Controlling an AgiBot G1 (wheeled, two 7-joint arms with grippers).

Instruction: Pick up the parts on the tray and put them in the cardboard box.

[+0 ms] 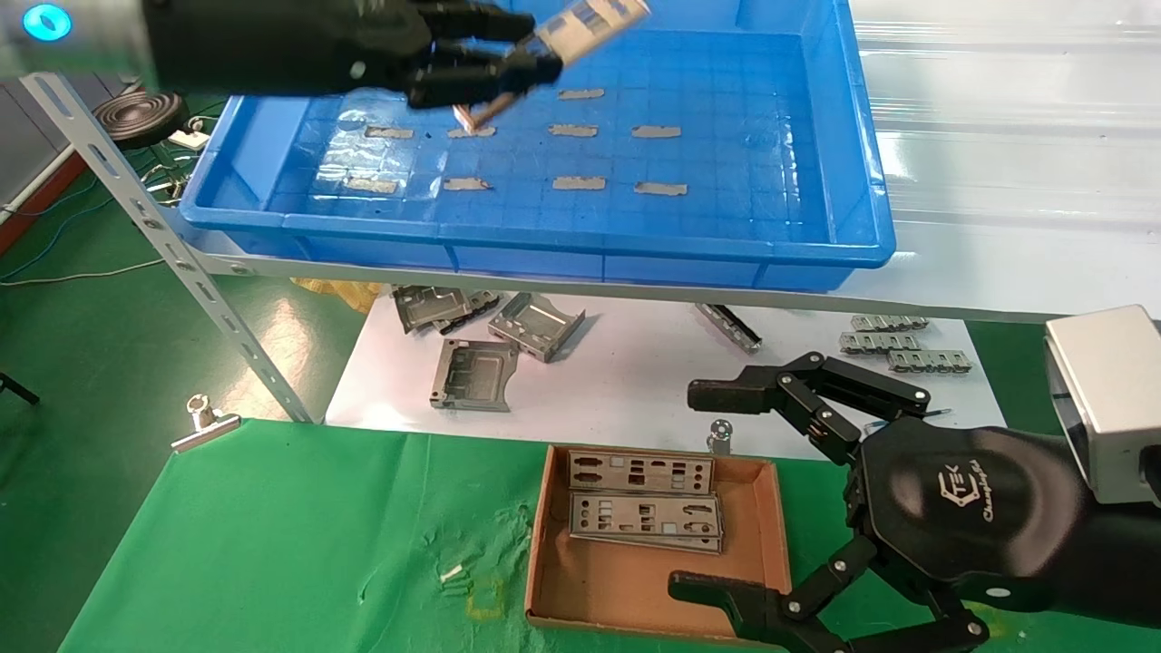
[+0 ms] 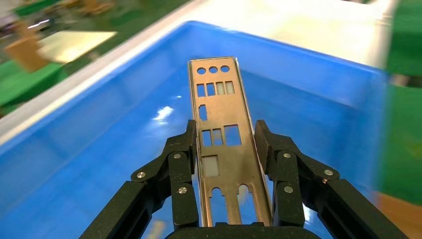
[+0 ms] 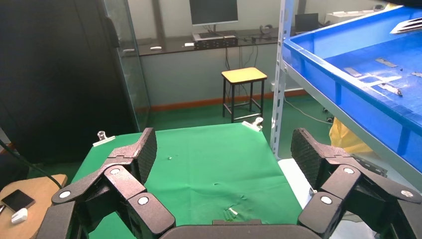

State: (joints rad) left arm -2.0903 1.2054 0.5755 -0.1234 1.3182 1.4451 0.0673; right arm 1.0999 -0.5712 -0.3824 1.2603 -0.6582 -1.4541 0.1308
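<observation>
Above the tray's [image 1: 816,258] far left, the left hand [image 1: 531,50] pinches one part [image 1: 594,23], long axis pointing away right. The cardboard box [image 1: 771,526] lies well below and nearer, beside the wide-open, empty right hand [image 1: 703,490], holding three parts [image 1: 644,517].

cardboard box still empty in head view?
No, three silver port plates already lie in the cardboard box, one overlapping another at its far end.
</observation>
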